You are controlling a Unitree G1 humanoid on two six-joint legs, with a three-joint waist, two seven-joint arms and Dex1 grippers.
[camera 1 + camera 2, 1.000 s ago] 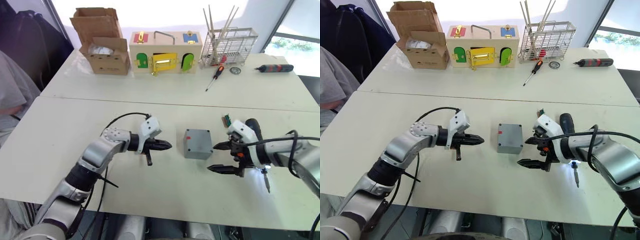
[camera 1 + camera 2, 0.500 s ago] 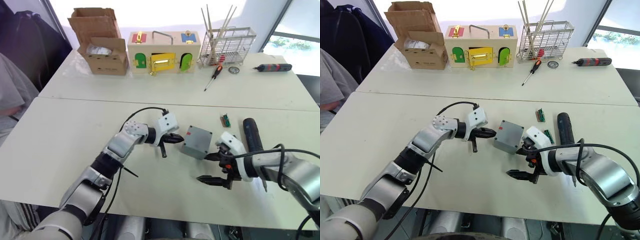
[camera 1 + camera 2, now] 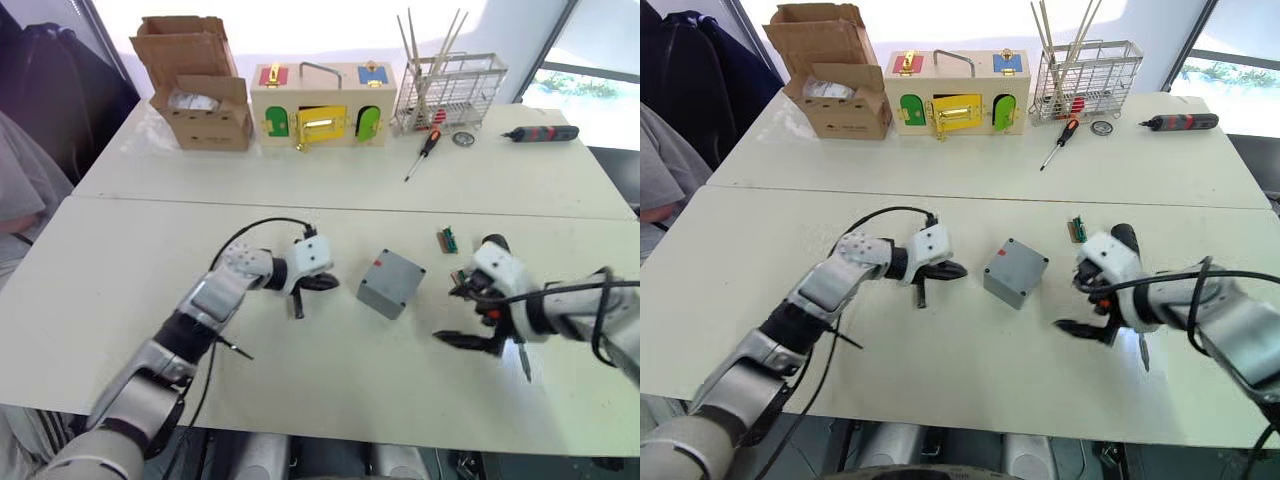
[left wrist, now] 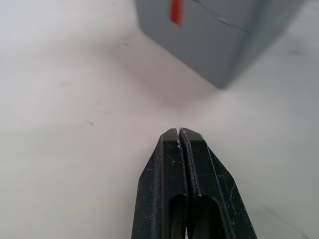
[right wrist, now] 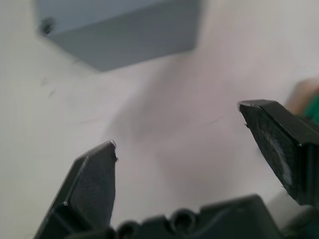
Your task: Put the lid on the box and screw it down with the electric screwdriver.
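The grey box (image 3: 381,296) sits skewed in the middle of the near table, its red mark (image 4: 175,11) facing my left gripper. The lid (image 3: 396,270) appears to rest on top of it; a seam runs along the side in the left wrist view. Just left of the box, a short gap away, my left gripper (image 3: 322,283) is shut and empty. To the box's right my right gripper (image 3: 450,313) stands open, holding nothing. The electric screwdriver (image 3: 491,243) lies behind that arm, mostly covered, with its bit (image 3: 525,362) poking out near the table's front.
A small green part (image 3: 447,240) lies beside the electric screwdriver. Along the far table stand a cardboard box (image 3: 195,85), a wooden box with coloured doors (image 3: 320,105) and a wire rack (image 3: 450,90). A hand screwdriver (image 3: 425,155) and a dark driver (image 3: 545,133) lie there too. A person's sleeve (image 3: 20,190) shows at far left.
My left gripper reached in and nudged the box askew, then drew back to the left. My right gripper came toward the box, then moved away to the right, still open.
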